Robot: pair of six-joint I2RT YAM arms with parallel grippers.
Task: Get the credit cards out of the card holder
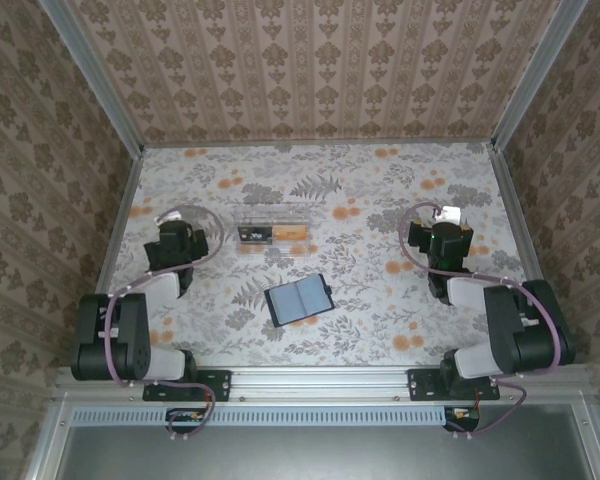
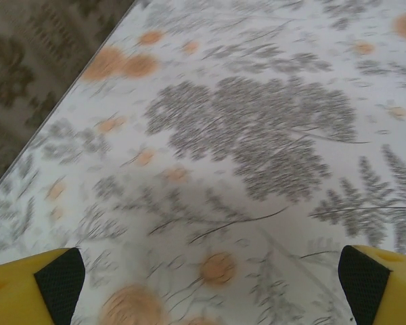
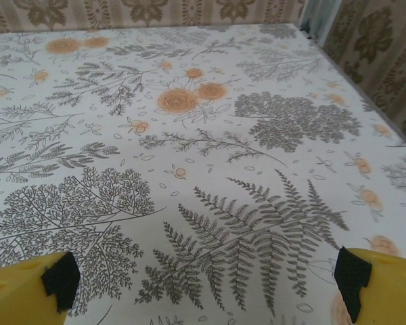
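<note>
The left gripper [image 2: 210, 298] hangs over the surface [image 2: 257, 122]. Its two yellow fingers [image 2: 20, 294] are spread wide apart, and bare surface shows between them. Each finger has a black pad [image 2: 59, 281] on its inner side. The surface has grey leaves and orange flowers, a bit blurry. Its edge meets a brown patterned wall [image 2: 34, 47].

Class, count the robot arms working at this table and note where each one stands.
2. The left arm is bolted at the table's near-left edge, the right arm at its near-right edge; none seems hidden.
</note>
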